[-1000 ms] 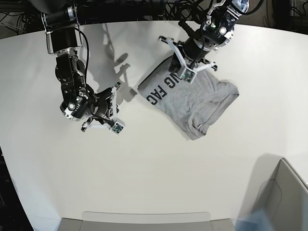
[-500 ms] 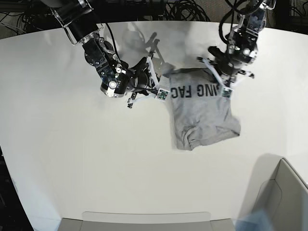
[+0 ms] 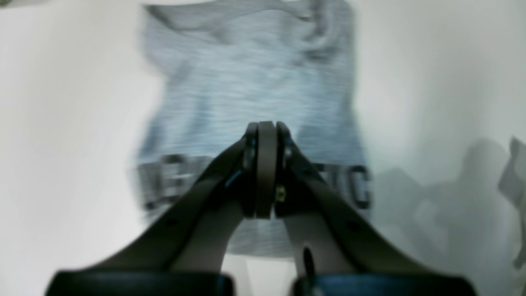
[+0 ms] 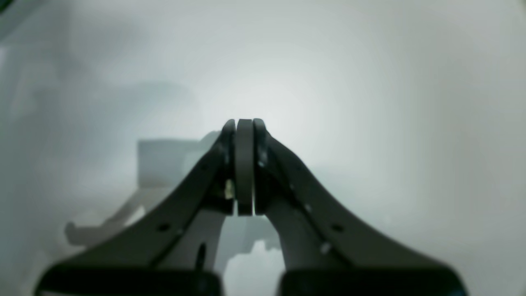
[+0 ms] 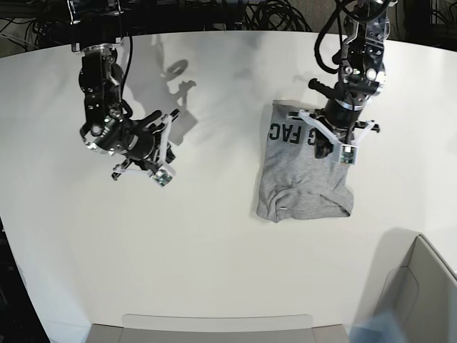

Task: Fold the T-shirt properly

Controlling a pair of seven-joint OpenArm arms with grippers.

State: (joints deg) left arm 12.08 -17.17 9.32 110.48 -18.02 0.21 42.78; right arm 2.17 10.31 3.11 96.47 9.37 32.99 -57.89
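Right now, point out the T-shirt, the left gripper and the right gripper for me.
T-shirt (image 5: 303, 182), base view, plain grey fabric below the lettering.
Left gripper (image 3: 266, 127), left wrist view, closed tips above the shirt.
Right gripper (image 4: 244, 125), right wrist view, closed tips over the table.

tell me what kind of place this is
Probably a robotics lab bench: two robot arms over a bare white table, cable bundles along the back edge, and one grey T-shirt laid out for folding.
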